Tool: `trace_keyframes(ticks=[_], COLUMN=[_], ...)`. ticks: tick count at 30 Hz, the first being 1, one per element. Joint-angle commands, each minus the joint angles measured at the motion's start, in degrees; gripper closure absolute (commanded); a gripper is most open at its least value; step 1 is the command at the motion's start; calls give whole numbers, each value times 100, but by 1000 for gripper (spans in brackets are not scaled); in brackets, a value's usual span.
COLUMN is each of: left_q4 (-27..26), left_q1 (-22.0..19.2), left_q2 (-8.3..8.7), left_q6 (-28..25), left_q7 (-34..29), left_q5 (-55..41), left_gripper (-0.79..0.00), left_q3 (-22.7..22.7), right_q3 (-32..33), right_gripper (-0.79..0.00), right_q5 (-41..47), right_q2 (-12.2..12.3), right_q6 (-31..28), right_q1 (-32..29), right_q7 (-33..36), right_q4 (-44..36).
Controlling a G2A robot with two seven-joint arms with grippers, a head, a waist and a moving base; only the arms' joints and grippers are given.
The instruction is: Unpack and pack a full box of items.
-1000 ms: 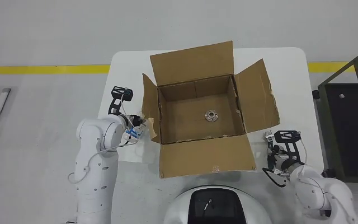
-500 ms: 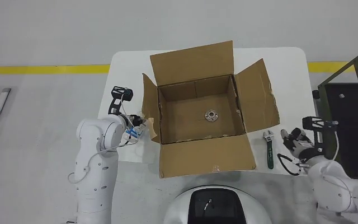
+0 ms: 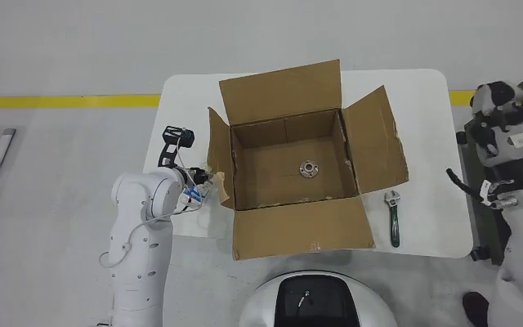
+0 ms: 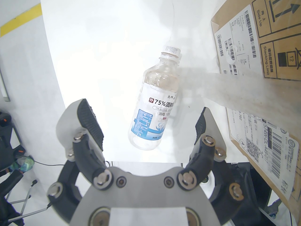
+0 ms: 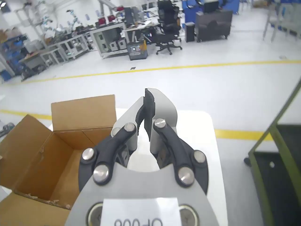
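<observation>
while the left gripper (image 4: 145, 115) hangs over the white table (image 3: 425, 106), its pincer is released, ribbed pads (image 4: 90, 118) spread wide. look between them: a clear bottle (image 4: 155, 102) with a white cap and a blue-and-white label lies on its side on the tabletop. its base sits between the two pads, neither pad touches it, and the cap points away from the gripper. from above, that same bottle (image 3: 197, 193) lies just beside the left flap of the cardboard box (image 3: 282, 94).

over to the box, then. it stands in the middle of the table, all four flaps folded out, and on its brown floor rests one small round metal part (image 3: 309, 168), a little right of centre and clear of every wall.

on the far side, a wrench (image 3: 394, 219) with a green handle and a silver head lies flat on the table. it is near the right end of the box's front flap but apart from it.

and the right gripper (image 5: 147, 109)? clenched, pads pressed together with nothing between them. it sits up off the table, looking across the box (image 5: 58, 147), with a dark green-framed cart (image 5: 277, 165) alongside and a yellow line (image 5: 239, 134) on the floor beyond.
</observation>
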Motion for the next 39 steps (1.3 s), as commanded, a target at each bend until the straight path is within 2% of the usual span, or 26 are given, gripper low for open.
trace_keyframes(ticks=[1,3,7,8,12,16,27,29,32,37,39], left_q4=[0,0,0,0,0,0,0,0,0,0,0], left_q1=[0,0,0,0,0,0,0,0,0,0,0], left_q2=[0,0,0,0,0,0,0,0,0,0,0], left_q6=[0,0,0,0,0,0,0,0,0,0,0], left_q7=[0,0,0,0,0,0,0,0,0,0,0], left_q5=[0,0,0,0,0,0,0,0,0,0,0], left_gripper=[-785,-785,-785,-785,-785,-785,-785,-785,-785,-785,-785], left_q3=[0,0,0,0,0,0,0,0,0,0,0], right_q3=[-629,-1238,-2476,-2761,-3498,-3673,-3673,-3726,-3804,-4195,-4323], right_gripper=[0,0,0,0,0,0,0,0,0,0,0], right_q5=[-599,-1172,-2083,-2483,-3469,-3738,-3738,-3628,-3720,-3543,-3218], right_q2=[30,44,40,52,38,10,10,14,-20,-208,-304], right_q6=[-176,-174,28,-121,189,723,723,512,618,1208,1436], right_q1=[324,514,501,514,574,528,528,535,901,2046,2452], right_q7=[220,509,1533,1762,1968,1952,1952,1922,2002,2898,3278], right_q4=[0,0,3,62,838,1461,1461,1641,2103,3429,4034])
